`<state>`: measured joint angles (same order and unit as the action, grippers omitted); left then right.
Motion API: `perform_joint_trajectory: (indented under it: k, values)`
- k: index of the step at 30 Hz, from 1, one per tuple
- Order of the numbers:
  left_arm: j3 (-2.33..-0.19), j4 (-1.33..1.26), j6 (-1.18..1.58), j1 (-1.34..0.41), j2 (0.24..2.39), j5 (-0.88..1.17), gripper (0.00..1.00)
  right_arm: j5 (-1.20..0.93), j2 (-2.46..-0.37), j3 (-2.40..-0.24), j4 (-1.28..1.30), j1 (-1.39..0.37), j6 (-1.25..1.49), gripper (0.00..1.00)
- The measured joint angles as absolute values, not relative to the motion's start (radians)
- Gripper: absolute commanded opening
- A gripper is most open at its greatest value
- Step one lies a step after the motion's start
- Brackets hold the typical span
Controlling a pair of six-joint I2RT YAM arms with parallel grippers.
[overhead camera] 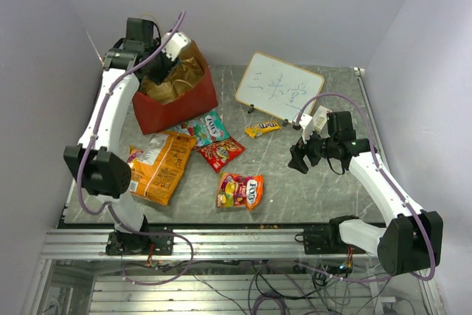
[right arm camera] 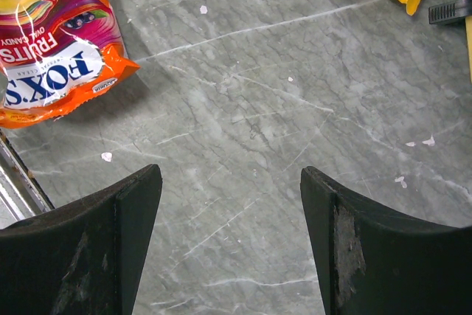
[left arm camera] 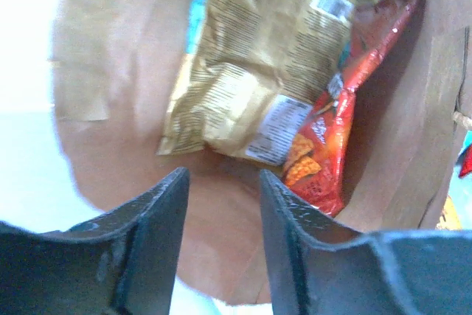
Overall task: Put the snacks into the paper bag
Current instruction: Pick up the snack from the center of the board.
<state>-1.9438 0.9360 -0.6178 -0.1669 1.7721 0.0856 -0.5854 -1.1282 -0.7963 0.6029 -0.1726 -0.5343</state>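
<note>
Top external view, contents as found.

- Paper bag (overhead camera: 181, 105): red outside, brown inside, stood at the far left of the table (overhead camera: 324, 197), mouth open.
- Left gripper (left arm camera: 221, 178): lowered into the bag's mouth; fingers partly spread, nothing between them.
- In the bag, by the left wrist view: a gold chip bag (left arm camera: 251, 71), with a red chip bag (left arm camera: 332, 138) beside it against the brown wall.
- Right gripper (right arm camera: 230, 175): hung over bare table at the right; fingers wide apart, holding nothing.
- On the table, near side of the bag: a large orange chip bag (overhead camera: 158, 166); a teal packet (overhead camera: 214, 125); a dark red packet (overhead camera: 221, 153); an orange Fox's candy bag (overhead camera: 240, 189) nearest the front.
- A yellow packet (overhead camera: 262, 129) lay just below the whiteboard (overhead camera: 279, 86), far centre.
</note>
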Motion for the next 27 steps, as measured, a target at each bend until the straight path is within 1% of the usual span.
perform_joint_trajectory:
  k: [8, 12, 17, 20, 22, 23, 24, 25, 27]
  values:
    - [-1.834, 0.782, -0.570, -0.167, 1.550, 0.002, 0.86, -0.582, -1.128, -0.796, 0.603, -0.172, -0.534, 0.77]
    - [-1.734, 0.750, -0.539, -0.167, 1.429, -0.039, 0.96, -0.577, -1.128, -0.794, 0.600, -0.171, -0.530, 0.77]
    - [-1.559, 0.763, -0.522, -0.167, 1.250, -0.066, 0.98, -0.558, -1.128, -0.790, 0.587, -0.171, -0.513, 0.79]
    - [-1.453, 0.807, -0.508, -0.167, 1.149, -0.064, 0.98, -0.537, -1.126, -0.790, 0.575, -0.171, -0.500, 0.82]
    - [-1.393, 0.841, -0.503, -0.167, 1.089, -0.050, 1.00, -0.524, -1.118, -0.787, 0.566, -0.171, -0.490, 0.86]
    - [-1.361, 0.857, -0.502, -0.167, 1.056, -0.039, 1.00, -0.519, -1.110, -0.783, 0.561, -0.171, -0.486, 0.90]
    - [-1.332, 0.869, -0.504, -0.167, 1.025, -0.029, 1.00, -0.513, -1.099, -0.778, 0.556, -0.170, -0.481, 0.98]
    - [-1.302, 0.879, -0.506, -0.167, 0.992, -0.017, 1.00, -0.506, -1.089, -0.774, 0.551, -0.169, -0.474, 1.00]
    - [-1.250, 0.909, -0.520, -0.167, 0.928, 0.009, 1.00, -0.493, -1.069, -0.766, 0.541, -0.162, -0.464, 1.00]
